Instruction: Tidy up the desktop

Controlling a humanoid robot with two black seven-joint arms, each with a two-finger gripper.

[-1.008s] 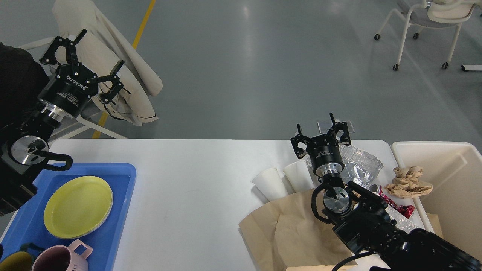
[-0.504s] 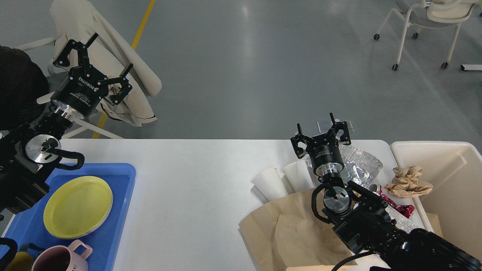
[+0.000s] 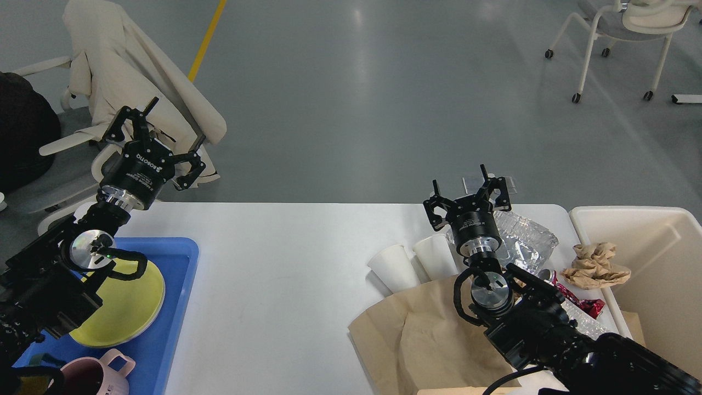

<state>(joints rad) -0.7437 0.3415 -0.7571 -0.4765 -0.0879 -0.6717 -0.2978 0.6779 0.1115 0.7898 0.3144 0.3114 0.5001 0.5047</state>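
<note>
The large white rectangular desk (image 3: 285, 285) with rounded corners presented a smooth matte top and spanned the lower half of the head view, far wider than either container beside it. At its left end sat a blue moulded plastic tray (image 3: 174, 307) with a raised rim, holding a round yellow-green plate (image 3: 134, 307) and a pink glazed mug with a loop handle (image 3: 96, 376). At the right end lay the clutter: two white paper cups (image 3: 408, 263) tipped on their sides and touching, a creased brown paper sheet (image 3: 417, 340), a crinkled clear plastic wrapper (image 3: 526, 236) and a red foil packet (image 3: 576, 299). A cream-white rectangular plastic bin (image 3: 669, 263) stood just beside the desk's right edge, with a crumpled brown paper wad (image 3: 595, 266) resting on its near rim.

The left end effector (image 3: 162, 137) hung above the desk's far-left corner, fingers spread apart and gripping nothing (a draped cream fabric chair (image 3: 126, 66) stood behind it). The right end effector (image 3: 469, 192) was positioned over the far edge near the cups and wrapper, its fingers likewise parted and empty.
</note>
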